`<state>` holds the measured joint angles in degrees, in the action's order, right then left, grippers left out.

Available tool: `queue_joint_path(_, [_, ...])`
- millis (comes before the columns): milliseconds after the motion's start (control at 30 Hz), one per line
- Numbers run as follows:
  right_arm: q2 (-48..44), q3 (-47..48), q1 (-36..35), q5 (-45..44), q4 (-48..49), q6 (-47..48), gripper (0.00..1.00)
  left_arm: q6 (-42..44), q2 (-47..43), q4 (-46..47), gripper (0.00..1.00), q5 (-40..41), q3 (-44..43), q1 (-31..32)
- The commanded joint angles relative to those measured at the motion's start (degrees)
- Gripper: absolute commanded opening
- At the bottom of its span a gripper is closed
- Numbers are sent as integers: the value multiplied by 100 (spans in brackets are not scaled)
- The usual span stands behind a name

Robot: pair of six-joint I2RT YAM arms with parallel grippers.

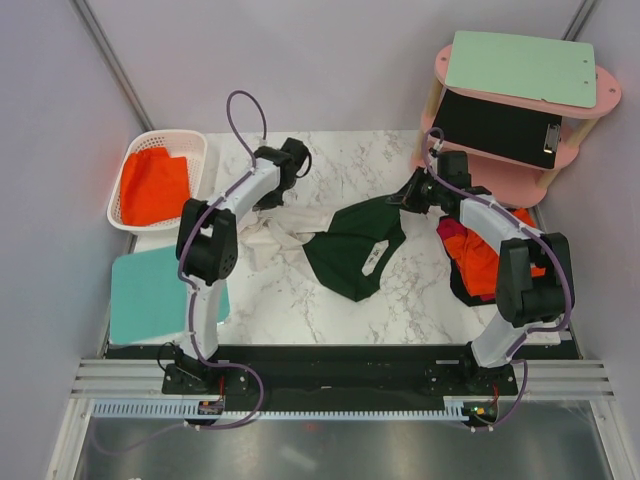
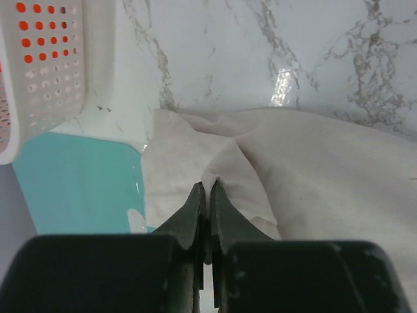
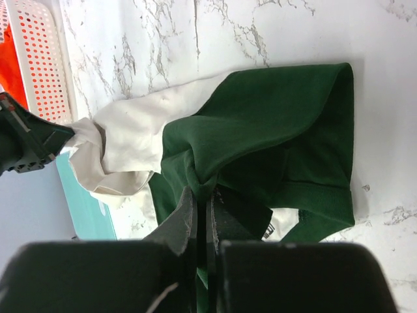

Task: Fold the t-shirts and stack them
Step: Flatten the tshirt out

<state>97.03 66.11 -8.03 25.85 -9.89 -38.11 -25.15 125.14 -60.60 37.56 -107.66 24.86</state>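
The cream-white part of a two-coloured t-shirt (image 1: 272, 237) lies crumpled on the marble table left of centre. It covers much of the left wrist view (image 2: 313, 169) and shows in the right wrist view (image 3: 127, 140). The dark green part of the same t-shirt (image 1: 352, 250) lies bunched at the centre and is large in the right wrist view (image 3: 273, 124). My left gripper (image 1: 275, 195) is shut on a pinched fold of the cream part (image 2: 210, 186). My right gripper (image 1: 408, 198) is shut on a fold of the green part (image 3: 207, 192) at its right end.
A white basket (image 1: 195, 145) with orange cloth (image 1: 153, 185) stands at the back left. A teal board (image 1: 150, 295) lies front left. Orange and red cloth (image 1: 480, 250) is heaped at the right. A pink shelf (image 1: 590, 95) with clipboards stands back right.
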Motion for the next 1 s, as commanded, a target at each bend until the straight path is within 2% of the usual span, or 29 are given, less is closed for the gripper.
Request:
queue_joint_path(0, [-61,412,-14,131,172,-13,0,-17,-946,-128,2,383,-106,-201])
queue_joint_path(300, [-755,684,-14,79,172,277,0,229,-2397,-128,2,366,-212,-544])
queue_joint_path(700, [-1432,737,117,193,260,330,0,440,-3162,-136,2,375,-45,-833])
queue_joint_path(967, [-1766,1290,214,413,111,470,0,870,-3671,-145,2,234,-519,-1062])
